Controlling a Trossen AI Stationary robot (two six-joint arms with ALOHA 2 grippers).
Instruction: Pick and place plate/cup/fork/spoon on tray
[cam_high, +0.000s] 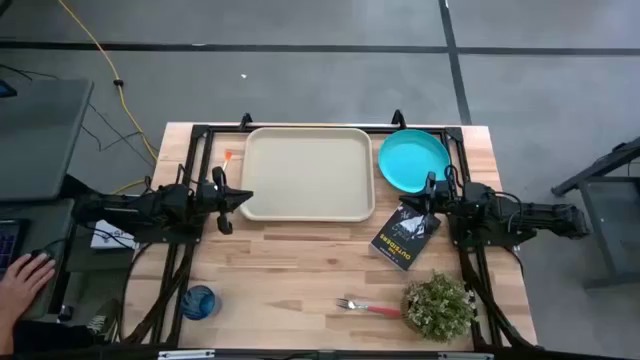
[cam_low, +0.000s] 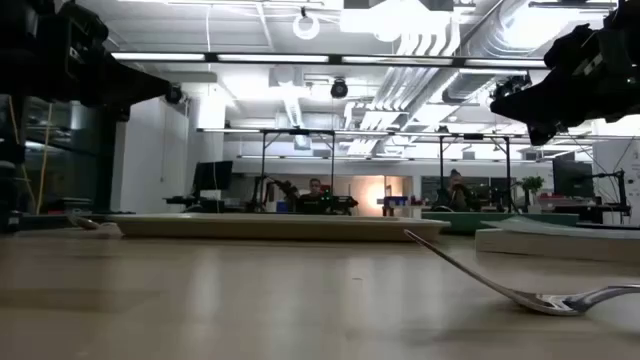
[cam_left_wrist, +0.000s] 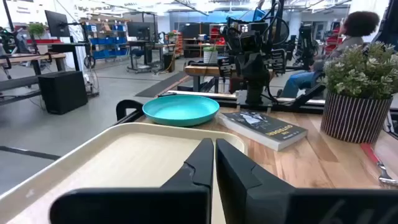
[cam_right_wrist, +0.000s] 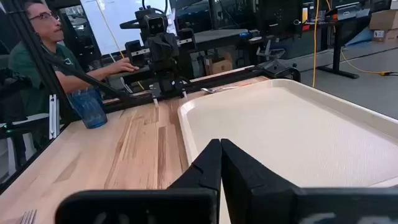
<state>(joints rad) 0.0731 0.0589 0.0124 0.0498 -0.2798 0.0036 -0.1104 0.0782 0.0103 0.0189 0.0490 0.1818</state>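
Observation:
The cream tray (cam_high: 310, 172) lies at the table's far middle. The turquoise plate (cam_high: 413, 158) rests flat just right of it. The blue cup (cam_high: 199, 301) stands upright near the front left edge. The fork (cam_high: 368, 307), red-handled, lies near the front edge; the low view shows it close up (cam_low: 540, 292). The spoon (cam_right_wrist: 217, 89) lies off the tray's far left corner. My left gripper (cam_high: 245, 198) is shut at the tray's left rim, pointing right. My right gripper (cam_high: 408, 207) is shut beside the tray's right rim, pointing left. Neither holds anything.
A black book (cam_high: 405, 237) lies under my right gripper, in front of the plate. A potted plant (cam_high: 438, 307) stands at the front right, next to the fork. A person's hand (cam_high: 25, 275) rests off the table's left side. Bare wood lies between cup and fork.

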